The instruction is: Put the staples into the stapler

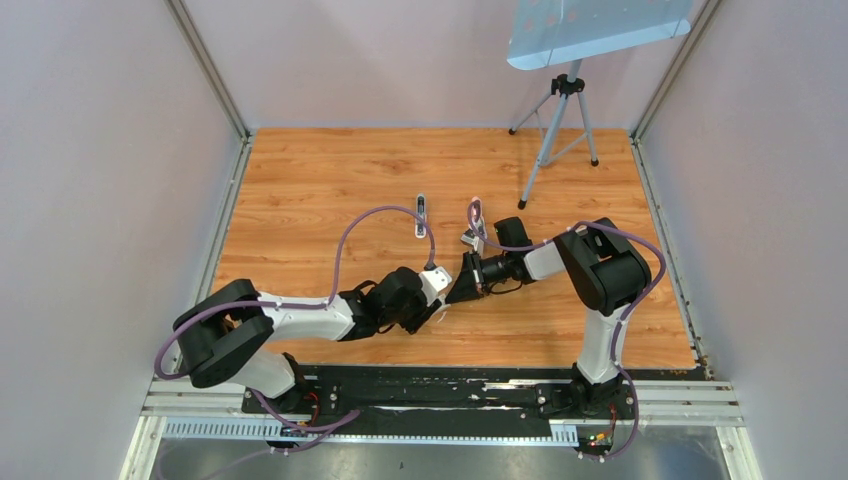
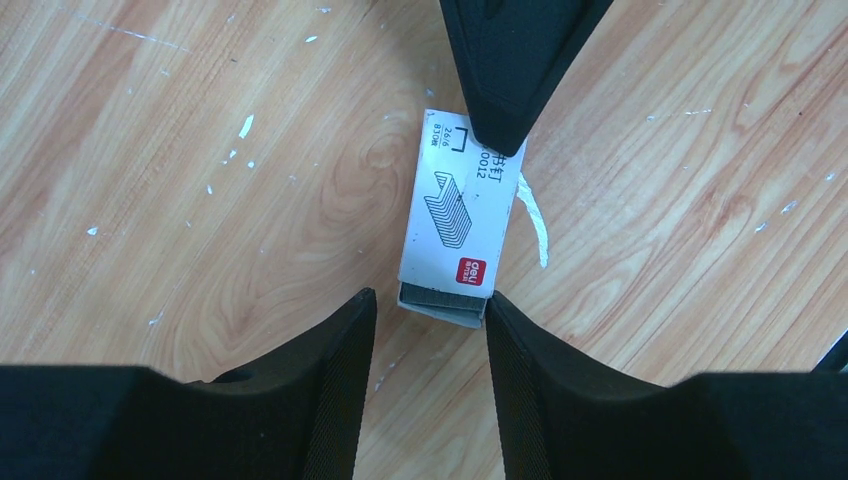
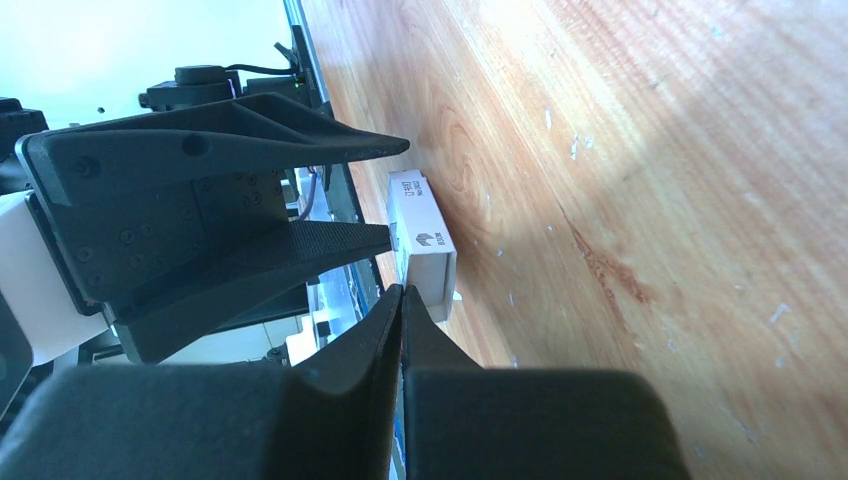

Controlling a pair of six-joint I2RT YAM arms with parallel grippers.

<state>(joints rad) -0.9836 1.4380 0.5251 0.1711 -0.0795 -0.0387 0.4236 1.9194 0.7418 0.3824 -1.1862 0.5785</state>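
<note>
Grey staples point(image 2: 441, 297) (in box point(image 2: 455, 200)), between left tool point(image 2: 428, 297)

This looked like a robot test lab. An orange-brown wood-patterned bench point(image 1: 320, 180) was shut in by plain pale grey walls point(image 1: 100, 150) with silver metal rails point(image 1: 210, 70) at the corners. A white and black left robot arm point(image 1: 300, 318) and a matching right robot arm point(image 1: 600, 270) were bolted to a long black base plate point(image 1: 430, 385). A grey metal tripod point(image 1: 560, 130) held up a pale blue panel with holes point(image 1: 590, 30).

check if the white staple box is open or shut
Slightly open: the box has grey staples poking out of its near end in the left wrist view.
</note>
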